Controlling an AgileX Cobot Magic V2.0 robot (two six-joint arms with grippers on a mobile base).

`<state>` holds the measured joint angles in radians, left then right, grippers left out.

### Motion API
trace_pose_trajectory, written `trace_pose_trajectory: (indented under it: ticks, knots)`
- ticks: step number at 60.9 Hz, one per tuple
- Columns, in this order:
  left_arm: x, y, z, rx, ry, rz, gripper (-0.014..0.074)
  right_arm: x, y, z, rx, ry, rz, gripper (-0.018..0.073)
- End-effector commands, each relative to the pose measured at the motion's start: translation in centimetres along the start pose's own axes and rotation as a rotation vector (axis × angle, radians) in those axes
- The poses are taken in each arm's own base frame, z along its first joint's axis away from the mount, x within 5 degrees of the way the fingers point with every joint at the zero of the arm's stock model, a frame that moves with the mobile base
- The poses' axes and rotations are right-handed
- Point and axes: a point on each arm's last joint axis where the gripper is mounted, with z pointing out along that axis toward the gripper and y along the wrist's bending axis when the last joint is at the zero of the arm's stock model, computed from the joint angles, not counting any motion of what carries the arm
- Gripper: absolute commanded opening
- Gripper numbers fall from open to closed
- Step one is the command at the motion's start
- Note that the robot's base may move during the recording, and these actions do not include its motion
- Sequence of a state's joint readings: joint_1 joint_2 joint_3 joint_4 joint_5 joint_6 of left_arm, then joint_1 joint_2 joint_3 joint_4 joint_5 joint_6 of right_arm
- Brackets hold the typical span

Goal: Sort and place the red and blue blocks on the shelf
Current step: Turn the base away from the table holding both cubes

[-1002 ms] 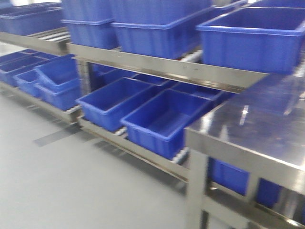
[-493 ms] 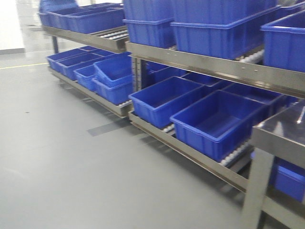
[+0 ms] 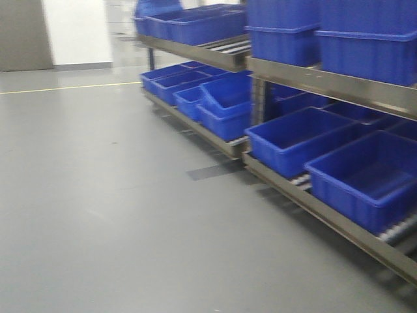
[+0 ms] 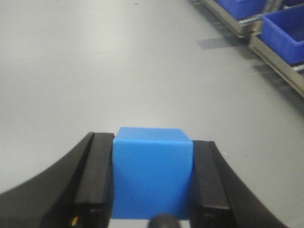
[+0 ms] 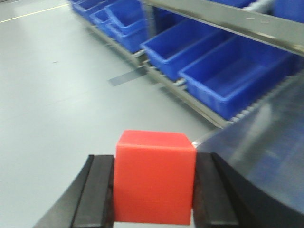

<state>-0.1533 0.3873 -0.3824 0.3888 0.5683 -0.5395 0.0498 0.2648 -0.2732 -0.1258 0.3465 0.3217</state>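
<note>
My left gripper [image 4: 152,183] is shut on the light blue block [image 4: 152,171], held above bare grey floor. My right gripper [image 5: 154,187] is shut on the red block [image 5: 155,175], held near the corner of a steel tabletop [image 5: 266,142]. The shelf [image 3: 313,78] is a steel rack with roller tracks along the right of the front view, loaded with dark-blue bins. It also shows in the right wrist view [image 5: 223,19] and at the top right of the left wrist view [image 4: 278,61]. Neither gripper shows in the front view.
Dark-blue plastic bins [image 3: 296,137] fill the rack's lower and upper tiers. Grey floor [image 3: 98,195] spreads to the left, with a yellow line [image 3: 65,87] far back and a dark patch [image 3: 212,171] near the rack. A white wall [image 3: 75,29] stands behind.
The front view has swung left: the rack and bins slid to the right, the steel table left the frame, and more floor and the back wall came into view.
</note>
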Motion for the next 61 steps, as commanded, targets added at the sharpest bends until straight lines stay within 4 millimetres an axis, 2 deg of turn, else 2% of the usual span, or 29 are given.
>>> trace_pose_trajectory:
  ticks: [1,61]
  knots:
    - [-1.48,-0.40,-0.40,0.037,-0.093,0.011,0.0122,-1.62,0.35,-0.25,-0.023,-0.106,-0.019,0.0052]
    - [-1.48,-0.40,-0.40,0.037,-0.093,0.011,0.0122,-1.62,0.35,-0.25,-0.023,-0.106,-0.019,0.0052]
